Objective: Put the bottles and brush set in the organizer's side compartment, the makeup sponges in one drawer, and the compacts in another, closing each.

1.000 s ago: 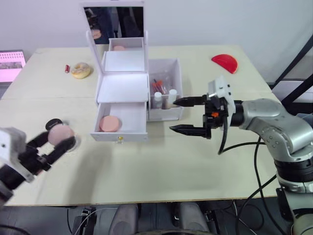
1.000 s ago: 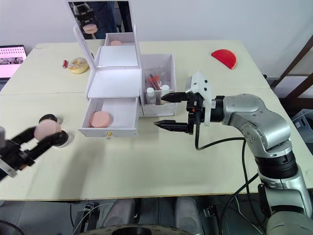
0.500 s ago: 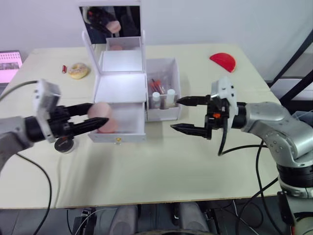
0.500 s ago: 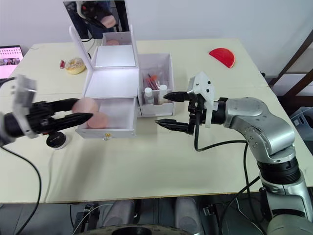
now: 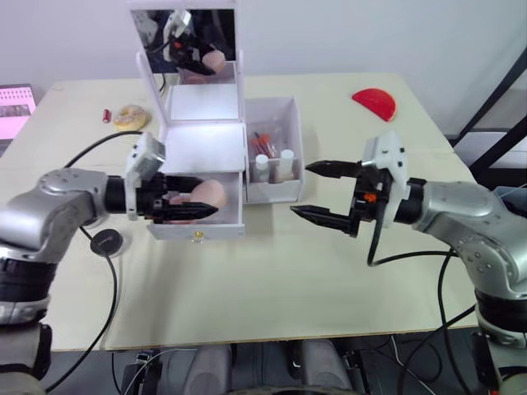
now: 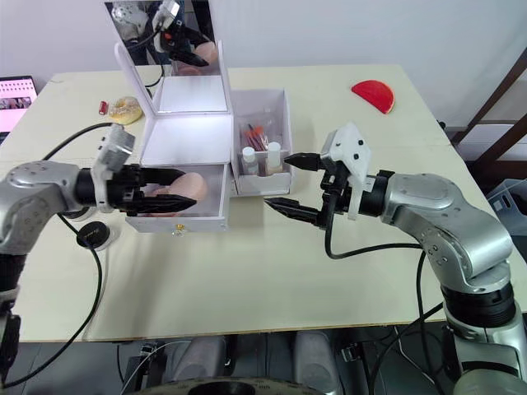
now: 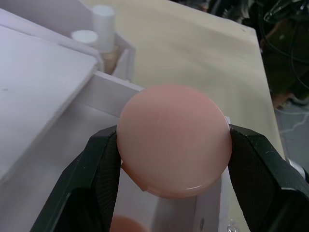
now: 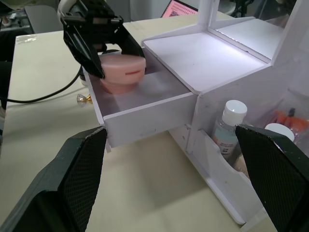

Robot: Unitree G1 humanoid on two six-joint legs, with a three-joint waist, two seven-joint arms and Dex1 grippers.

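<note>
The table (image 5: 272, 271) fills most of both eye views. Above centre stands the white organizer (image 5: 206, 144), its mirror lid raised at the upper left of centre, its side compartment (image 5: 278, 119) holding two white-capped bottles (image 5: 277, 164) and a clear packet with red-handled brushes (image 5: 267, 145). The drawer (image 5: 202, 216) is pulled open at left of centre.

The left gripper (image 5: 191, 200) reaches over the drawer from the left, its jaws clamped on a round, smooth pink compact (image 5: 207, 193). The left wrist view shows the compact's flat glossy face and a second pink item beneath it in the drawer; the right wrist view shows the seam round the compact's edge. The right gripper (image 5: 323, 193) hovers right of centre, jaws wide and empty.

A black disc (image 5: 105, 241) lies at mid left, a yellowish round item (image 5: 130, 118) and a small red thing (image 5: 106, 115) at upper left, a red half-round (image 5: 374, 104) at upper right. No readable writing.
</note>
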